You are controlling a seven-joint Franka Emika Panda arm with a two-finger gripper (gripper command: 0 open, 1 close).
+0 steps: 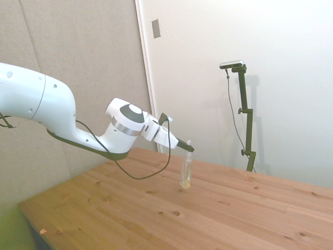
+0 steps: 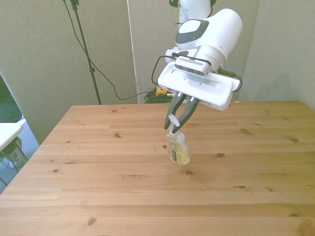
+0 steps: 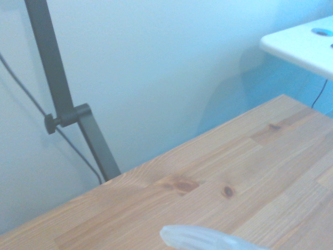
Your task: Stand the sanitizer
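The sanitizer (image 1: pixel 186 172) is a slim clear bottle with yellowish liquid at its bottom and a white pump top. It hangs nearly upright over the middle of the wooden table (image 1: pixel 156 219), pump top uppermost. In the front view the sanitizer (image 2: pixel 178 149) leans slightly, its base toward the front view's right, just above the table or barely touching it. My gripper (image 2: pixel 176 125) reaches down at a slant, shut on the pump top; in the side view the gripper (image 1: pixel 188 148) sits right at the bottle's top. The wrist view catches only a blurred clear tip of the sanitizer (image 3: pixel 208 238).
A white side table (image 2: pixel 7 132) stands off the table's corner at the front view's left. Cables with a yellow plug (image 2: pixel 160 92) lie on the floor behind the table. Bare wood (image 2: pixel 147 196) surrounds the bottle.
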